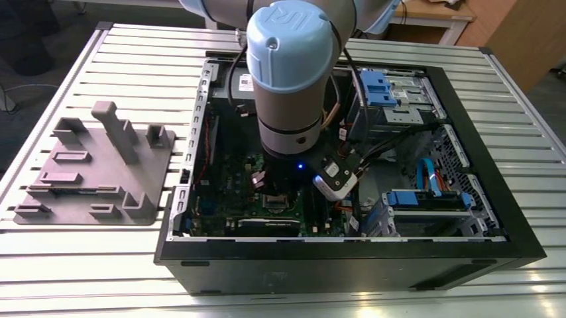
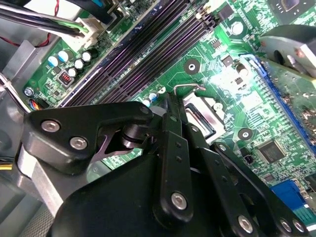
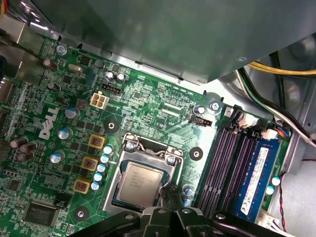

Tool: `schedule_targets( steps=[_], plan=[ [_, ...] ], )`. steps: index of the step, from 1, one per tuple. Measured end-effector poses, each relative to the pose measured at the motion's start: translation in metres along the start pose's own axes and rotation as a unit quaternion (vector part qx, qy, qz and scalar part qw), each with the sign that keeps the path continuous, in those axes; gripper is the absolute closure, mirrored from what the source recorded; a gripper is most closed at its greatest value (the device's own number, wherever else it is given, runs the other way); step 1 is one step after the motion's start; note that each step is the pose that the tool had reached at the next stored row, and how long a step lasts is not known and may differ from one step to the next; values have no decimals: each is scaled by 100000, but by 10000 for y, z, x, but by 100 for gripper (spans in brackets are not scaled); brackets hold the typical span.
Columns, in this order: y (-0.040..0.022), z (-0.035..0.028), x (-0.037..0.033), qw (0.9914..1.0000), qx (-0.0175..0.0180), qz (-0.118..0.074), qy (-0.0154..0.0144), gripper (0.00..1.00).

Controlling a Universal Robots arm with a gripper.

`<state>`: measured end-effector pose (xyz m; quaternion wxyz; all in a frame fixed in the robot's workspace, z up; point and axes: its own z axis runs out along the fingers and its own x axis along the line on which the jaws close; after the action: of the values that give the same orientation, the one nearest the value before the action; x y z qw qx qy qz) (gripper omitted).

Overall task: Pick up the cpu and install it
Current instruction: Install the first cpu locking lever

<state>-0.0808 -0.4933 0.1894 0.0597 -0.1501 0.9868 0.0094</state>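
The cpu (image 3: 139,183) is lying flat inside the metal socket frame (image 3: 129,148) on the green circuit board (image 3: 163,111). The gripper (image 3: 165,213) is hanging just beside its edge. A blue memory stick (image 3: 256,175) is standing nearby.

cpu (image 3: 142,183): had a brushed, silvery metal top
socket frame (image 3: 148,150): was shiny bare metal
tray (image 1: 97,173): was matt grey plastic

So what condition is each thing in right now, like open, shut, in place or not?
cpu: lying flat inside the socket, metal top up.
socket frame: lying down flat around the chip.
computer case: on its side, side panel off.
grey tray: on the table beside the case.
gripper: low over the socket's edge; shut, grip unclear.
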Motion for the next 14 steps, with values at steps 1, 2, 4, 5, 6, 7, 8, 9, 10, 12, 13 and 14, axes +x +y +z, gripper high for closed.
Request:
schedule_targets(
  steps=[1,2,4,5,6,7,8,9,10,12,13,14],
  plan=[
    [-2,4,0,100000,20,2,22,89],
    [-3,7,1,100000,37,1,33,89],
    [-4,9,1,100000,40,-5,40,89],
    [-4,9,1,100000,36,-3,36,89],
    [-4,11,0,100000,26,-4,26,89],
    [-4,11,0,100000,19,-1,22,89],
    [-4,11,0,100000,18,-2,20,89],
    [-4,11,0,100000,16,-11,22,89],
    [-5,11,-2,100000,12,-30,31,89],
    [-9,12,-11,100000,8,-34,44,89],
    [-11,13,-17,100000,6,-38,44,89],
    [-13,15,-23,100000,0,-44,39,89]
  ],
)
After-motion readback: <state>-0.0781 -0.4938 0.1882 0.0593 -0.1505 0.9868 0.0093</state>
